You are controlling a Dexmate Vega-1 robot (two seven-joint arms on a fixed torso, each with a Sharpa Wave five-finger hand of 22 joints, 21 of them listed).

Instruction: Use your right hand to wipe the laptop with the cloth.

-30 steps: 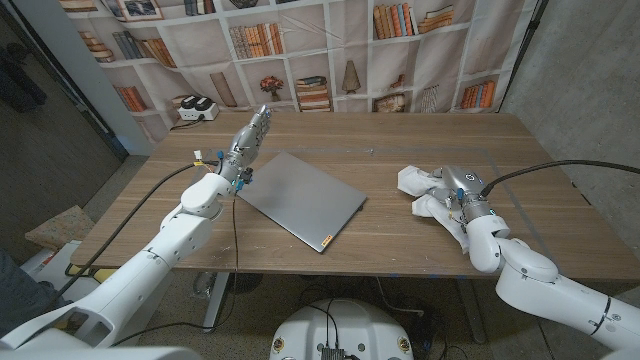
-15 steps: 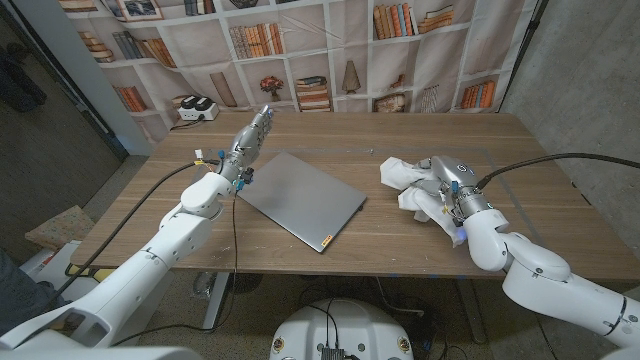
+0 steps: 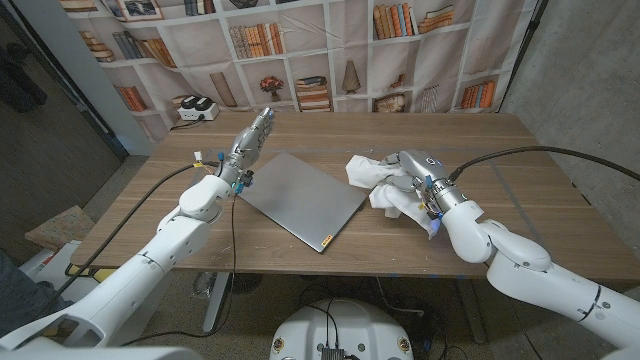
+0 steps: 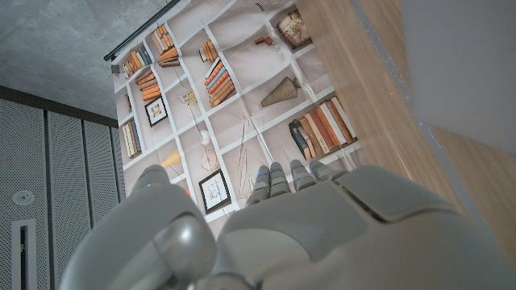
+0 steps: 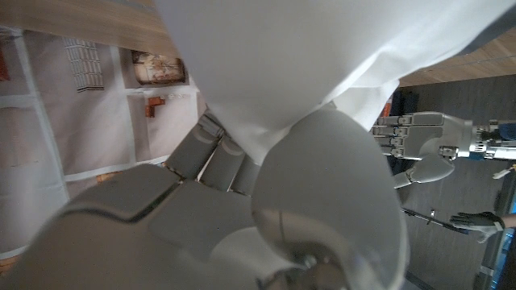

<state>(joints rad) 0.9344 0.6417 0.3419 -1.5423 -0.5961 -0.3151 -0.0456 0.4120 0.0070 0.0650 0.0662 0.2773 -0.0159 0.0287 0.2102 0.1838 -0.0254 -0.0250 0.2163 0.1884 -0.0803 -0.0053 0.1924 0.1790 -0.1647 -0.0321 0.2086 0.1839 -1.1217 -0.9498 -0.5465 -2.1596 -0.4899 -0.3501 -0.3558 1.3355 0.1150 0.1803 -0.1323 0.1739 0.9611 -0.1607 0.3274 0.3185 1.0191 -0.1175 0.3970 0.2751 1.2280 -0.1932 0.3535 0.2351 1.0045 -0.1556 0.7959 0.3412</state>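
Observation:
A closed grey laptop [image 3: 300, 195] lies at an angle on the wooden table [image 3: 380, 235], left of centre. My right hand [image 3: 413, 172] grips a crumpled white cloth [image 3: 375, 175] just off the laptop's right edge, the cloth's left end reaching that edge. The right wrist view has the white cloth [image 5: 322, 56] bunched over my right hand [image 5: 242, 201]. My left hand [image 3: 250, 140] stands at the laptop's far left corner, fingers straight and together, holding nothing. The left wrist view looks over my left hand [image 4: 306, 225] at the table [image 4: 363, 72] and the grey laptop [image 4: 468, 56].
A bookshelf backdrop [image 3: 300, 50] hangs behind the table. A small white device [image 3: 196, 108] sits at the table's far left corner. Black cables [image 3: 520, 155] trail from both arms. Bare wood lies right of the cloth and in front of the laptop.
My right hand has carried the cloth leftward across the table, from the right side up to the laptop's right edge. The left arm has stayed still.

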